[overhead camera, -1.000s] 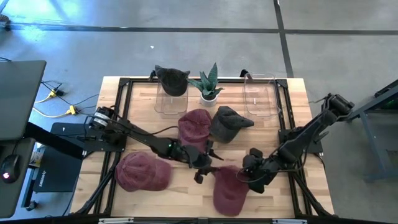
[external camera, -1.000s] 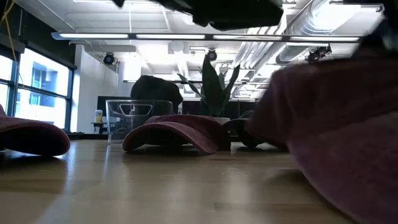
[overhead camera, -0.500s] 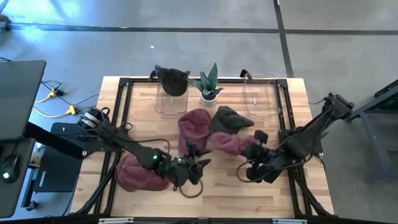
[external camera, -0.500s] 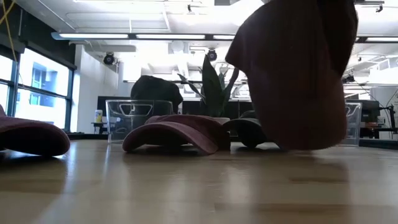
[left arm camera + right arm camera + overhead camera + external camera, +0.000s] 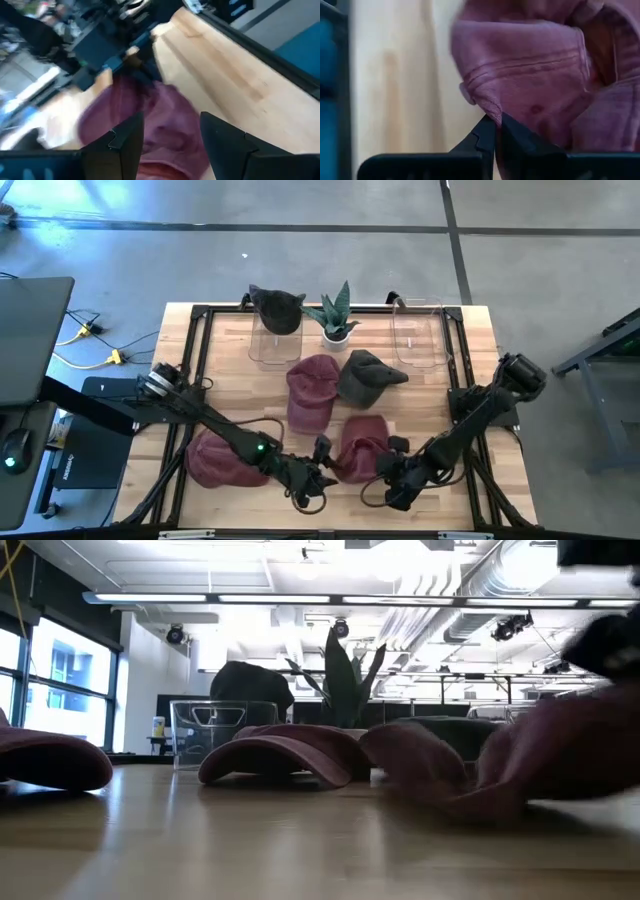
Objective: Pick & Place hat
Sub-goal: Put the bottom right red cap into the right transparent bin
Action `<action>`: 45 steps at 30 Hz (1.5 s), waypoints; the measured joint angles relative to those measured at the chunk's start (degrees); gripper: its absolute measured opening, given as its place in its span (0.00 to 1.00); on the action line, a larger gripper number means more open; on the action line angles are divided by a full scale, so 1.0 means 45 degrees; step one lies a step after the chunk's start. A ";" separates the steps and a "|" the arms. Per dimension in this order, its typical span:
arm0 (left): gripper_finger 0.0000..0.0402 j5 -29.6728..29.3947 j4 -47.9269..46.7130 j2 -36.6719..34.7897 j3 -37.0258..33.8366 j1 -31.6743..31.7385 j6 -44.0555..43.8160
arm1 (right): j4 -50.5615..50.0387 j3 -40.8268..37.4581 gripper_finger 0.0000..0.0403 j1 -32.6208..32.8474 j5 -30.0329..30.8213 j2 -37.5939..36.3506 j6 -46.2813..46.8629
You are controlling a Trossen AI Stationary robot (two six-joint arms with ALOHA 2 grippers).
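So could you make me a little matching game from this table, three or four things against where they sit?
Things:
1. black hat
2. potted plant
3. dark grey hat
4. maroon hat pinched by the right end effector

Places:
A. between the two clear bins
B. near the table's front edge
C. on top of the left clear bin
D. mid-table, beside another maroon hat

Pairs: 1-C, 2-A, 3-D, 4-B

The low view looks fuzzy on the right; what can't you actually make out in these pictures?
- Low view: the maroon hat is motion-blurred; the right gripper shows only in part.
- Left wrist view: hat smeared; background unreadable.
- High view: left gripper small, but visibly part open.
- Right wrist view: right gripper pinches fabric; brim cut off.
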 joint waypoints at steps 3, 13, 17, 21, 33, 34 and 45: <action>0.46 0.0621 0.0638 0.0473 -0.0019 0.0411 -0.0129 | 0.0489 -0.0149 0.06 -0.0080 -0.0039 0.0262 -0.0097; 0.46 0.3033 0.1259 0.0726 -0.0015 0.2018 -0.2780 | 0.0652 0.0243 0.40 -0.0910 -0.3066 -0.1021 -0.0840; 0.46 0.3817 0.2570 0.1330 0.0142 0.2417 -0.3529 | 0.0546 0.0345 0.43 -0.0746 -0.2139 -0.1841 -0.0104; 0.40 0.3832 0.2336 0.2322 0.0804 0.2428 -0.3629 | 0.0300 0.0345 0.38 -0.0308 -0.1303 -0.1908 0.0015; 0.03 0.3281 -0.2247 0.5065 0.5008 0.2951 -0.4455 | 0.0441 0.0345 0.04 0.1601 -0.0575 -0.2101 0.1715; 0.04 0.3822 -0.2732 0.5244 0.5224 0.2981 -0.4483 | 0.0441 0.0345 0.02 0.1688 -0.0597 -0.2114 0.1803; 0.01 0.6191 -0.5134 0.5977 0.6783 0.3096 -0.4232 | 0.0334 0.0345 0.05 0.1585 -0.0045 -0.2162 0.1099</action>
